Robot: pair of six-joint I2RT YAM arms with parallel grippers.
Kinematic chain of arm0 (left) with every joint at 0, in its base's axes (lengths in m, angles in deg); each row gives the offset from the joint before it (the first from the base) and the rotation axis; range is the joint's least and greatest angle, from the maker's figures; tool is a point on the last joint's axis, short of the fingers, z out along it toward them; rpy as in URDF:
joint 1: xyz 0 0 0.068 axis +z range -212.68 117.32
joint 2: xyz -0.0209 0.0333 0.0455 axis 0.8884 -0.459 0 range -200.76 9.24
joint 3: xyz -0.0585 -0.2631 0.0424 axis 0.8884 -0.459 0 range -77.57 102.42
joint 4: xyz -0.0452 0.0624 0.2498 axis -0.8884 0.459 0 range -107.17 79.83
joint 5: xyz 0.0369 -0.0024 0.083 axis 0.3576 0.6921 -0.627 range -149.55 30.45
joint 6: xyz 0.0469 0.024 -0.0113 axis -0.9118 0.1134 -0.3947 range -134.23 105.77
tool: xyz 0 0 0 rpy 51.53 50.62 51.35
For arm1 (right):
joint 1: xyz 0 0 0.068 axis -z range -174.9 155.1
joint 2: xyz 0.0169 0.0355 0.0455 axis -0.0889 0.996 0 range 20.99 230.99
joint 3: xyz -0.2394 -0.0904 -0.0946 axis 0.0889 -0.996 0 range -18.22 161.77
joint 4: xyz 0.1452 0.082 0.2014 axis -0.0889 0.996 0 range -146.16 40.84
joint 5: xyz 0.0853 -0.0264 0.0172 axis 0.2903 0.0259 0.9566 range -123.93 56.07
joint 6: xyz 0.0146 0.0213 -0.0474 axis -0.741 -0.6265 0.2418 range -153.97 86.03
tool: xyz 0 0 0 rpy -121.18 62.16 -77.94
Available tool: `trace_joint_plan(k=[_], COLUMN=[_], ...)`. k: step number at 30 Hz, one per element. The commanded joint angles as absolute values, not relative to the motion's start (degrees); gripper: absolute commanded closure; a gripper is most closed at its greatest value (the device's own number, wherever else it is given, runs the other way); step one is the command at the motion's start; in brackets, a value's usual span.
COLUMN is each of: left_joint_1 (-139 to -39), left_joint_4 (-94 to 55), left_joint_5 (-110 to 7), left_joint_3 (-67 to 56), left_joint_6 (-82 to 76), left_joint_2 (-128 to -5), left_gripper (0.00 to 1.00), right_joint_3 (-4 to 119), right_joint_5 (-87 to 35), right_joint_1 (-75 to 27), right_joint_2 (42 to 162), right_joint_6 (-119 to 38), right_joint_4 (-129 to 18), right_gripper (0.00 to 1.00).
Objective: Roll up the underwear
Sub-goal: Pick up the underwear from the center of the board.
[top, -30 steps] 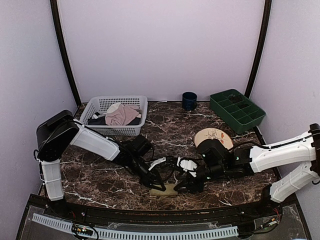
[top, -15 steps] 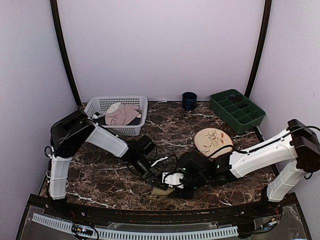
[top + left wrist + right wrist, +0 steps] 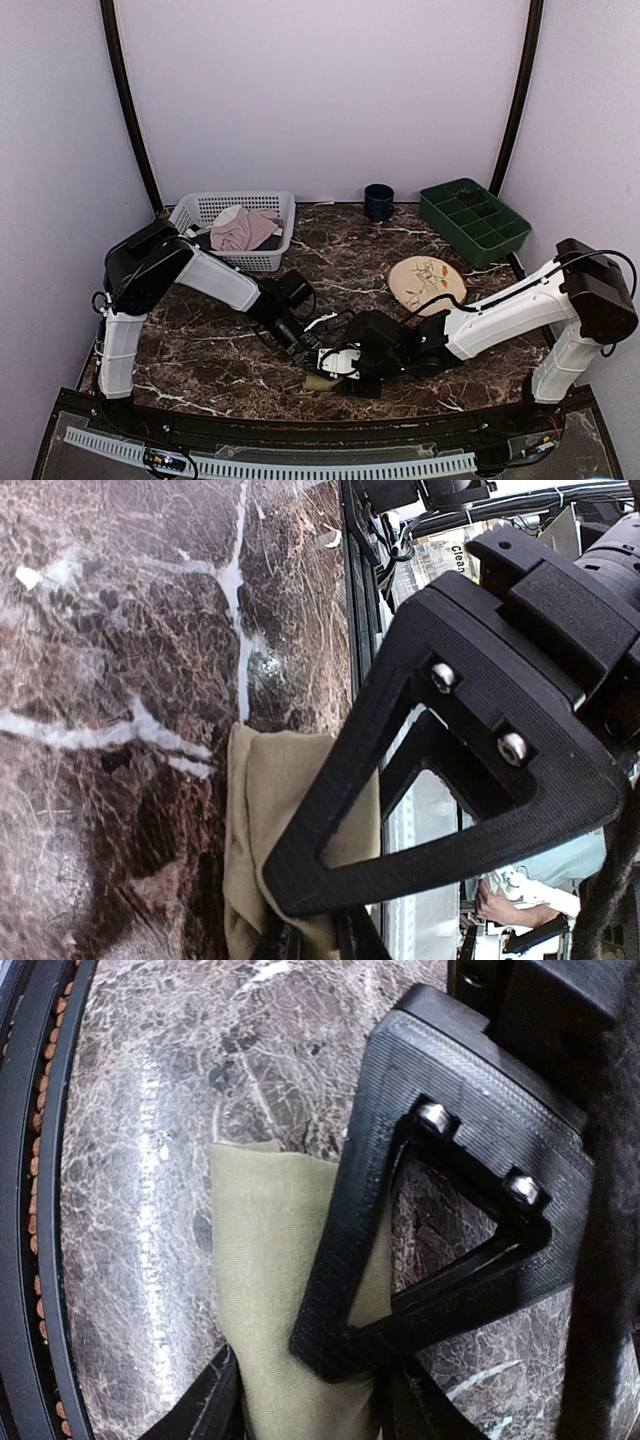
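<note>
The underwear (image 3: pixel 322 382) lies as a small olive-khaki bundle on the dark marbled counter (image 3: pixel 350 262), right at its near edge and between our two arms. From the left wrist we see it (image 3: pixel 270 810) folded, running under the left hand (image 3: pixel 312 945), whose fingers (image 3: pixel 280 945) are drawn almost together and pinch the cloth. From the right wrist the folded cloth (image 3: pixel 270 1250) fills the gap between the fingers (image 3: pixel 215 1405) of the right hand (image 3: pixel 305 1410). They stand on either side of it, but we cannot tell whether they squeeze it.

From above, the left hand (image 3: pixel 312 362) and right hand (image 3: pixel 345 376) meet over the bundle, just beside each other. Behind them to the right sits a round patterned plate (image 3: pixel 427 277). Well apart at the back are a white basket (image 3: pixel 240 262) holding a pale pink garment (image 3: pixel 245 228) and a dark grey garment (image 3: pixel 195 240), a dark blue mug (image 3: pixel 378 201) and a green compartment tray (image 3: pixel 450 226).
</note>
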State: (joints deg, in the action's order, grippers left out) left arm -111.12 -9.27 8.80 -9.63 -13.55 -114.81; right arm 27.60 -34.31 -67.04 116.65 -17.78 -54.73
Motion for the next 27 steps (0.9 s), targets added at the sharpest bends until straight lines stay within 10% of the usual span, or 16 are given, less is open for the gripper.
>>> trace_joint_plan(k=[1,8,13,27], left_joint_1=[-109.6,-109.1,-108.9,-99.4], left_joint_4=[-5.7,-3.2,-2.4,-8.4], left_joint_5=[7.5,7.6,6.9,-20.1], left_joint_3=[-10.4,-9.6,-9.2,-19.3], left_joint_6=[-16.8,-19.2,-19.8,-12.6], left_joint_2=[-117.7,-118.1,-118.0,-87.4], left_gripper=[0.95,0.95,0.92,0.11], right_joint_3=[25.9,26.8,28.3,26.9], right_joint_5=[-38.0,-40.9,-39.1,-37.5], right_joint_1=[-68.4,-69.6,-69.6,-63.5], right_joint_2=[120.5,120.6,122.8,110.4], right_joint_6=[-18.6,-19.4,-18.4,-35.5], right_joint_4=[-52.8,-49.6,-47.5,-48.3], right_gripper=[0.53,0.53,0.93,1.00])
